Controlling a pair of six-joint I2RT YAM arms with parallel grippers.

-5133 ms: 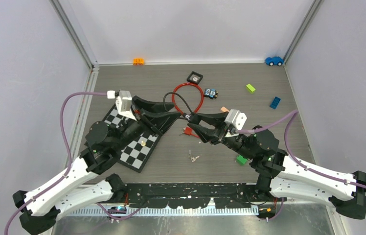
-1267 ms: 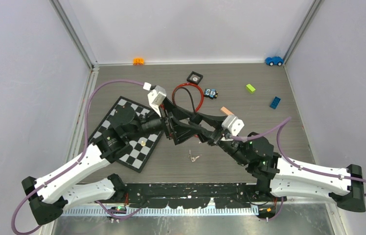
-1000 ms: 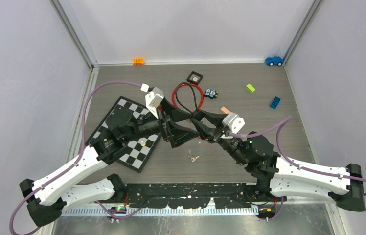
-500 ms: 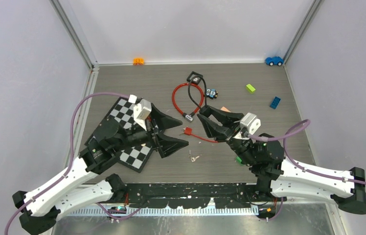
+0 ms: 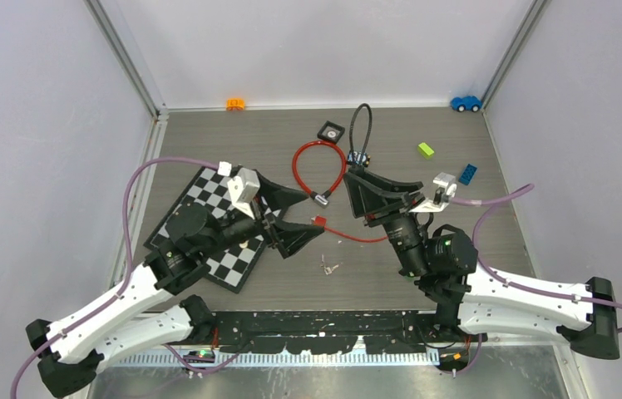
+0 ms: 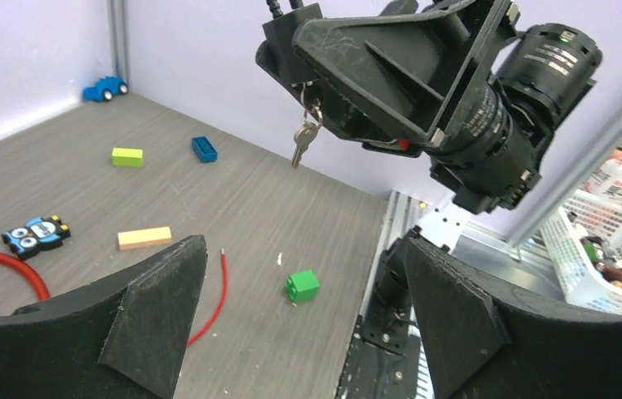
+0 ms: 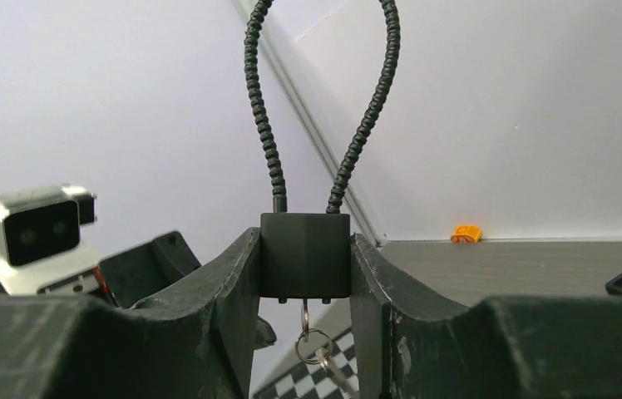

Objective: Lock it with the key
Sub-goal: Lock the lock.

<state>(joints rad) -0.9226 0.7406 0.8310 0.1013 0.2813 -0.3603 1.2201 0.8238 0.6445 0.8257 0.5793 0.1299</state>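
The grey counter is walled on the left, far and right sides, so the open room is in the middle and in the air above it. A chessboard lies askew on the left half. The left arm reaches over its right edge with the left pincer spread wide and empty, aimed toward the right arm. The right pincer is raised well clear of the counter and clamped on the black lock body. The lock's cable loop stands upright above the fingers, with both ends entering the body, so the loop looks closed. A key dangles on a small ring under the body; whether another key already sits in the keyhole cannot be told. As a judgement, the lock is lifted and presented, and what remains is for the left pincer to take the key and turn it. A red cable curls on the counter between the arms and could snag a low sweep. A loose key lies nearer the bases. The green brick near the right arm's base and the blue brick at far right are well apart from the lock, which has free air round it.
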